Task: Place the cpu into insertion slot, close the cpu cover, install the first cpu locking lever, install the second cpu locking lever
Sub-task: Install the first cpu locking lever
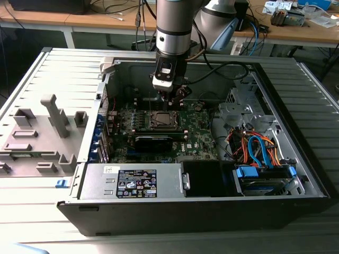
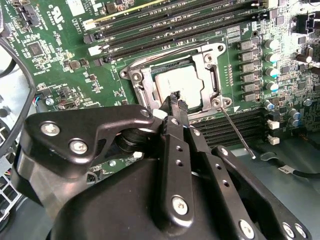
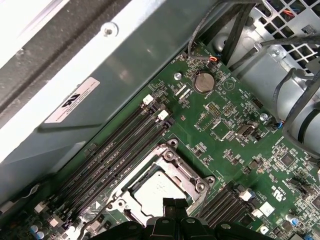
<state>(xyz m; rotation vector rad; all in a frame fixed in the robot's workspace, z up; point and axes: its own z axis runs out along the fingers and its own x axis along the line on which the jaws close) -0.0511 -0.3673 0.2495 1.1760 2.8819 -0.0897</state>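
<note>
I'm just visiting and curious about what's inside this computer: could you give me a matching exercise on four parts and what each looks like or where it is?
Things:
1 cpu
2 locking lever
3 coin battery
4 hand

Descriptions:
A round, silvery, on the green board
B thin metal rod jutting out beside the cpu cover
C silvery square lying inside the cover's window
D black, poised just above the cpu

Pairs: 1-C; 2-B; 3-A; 4-D
</note>
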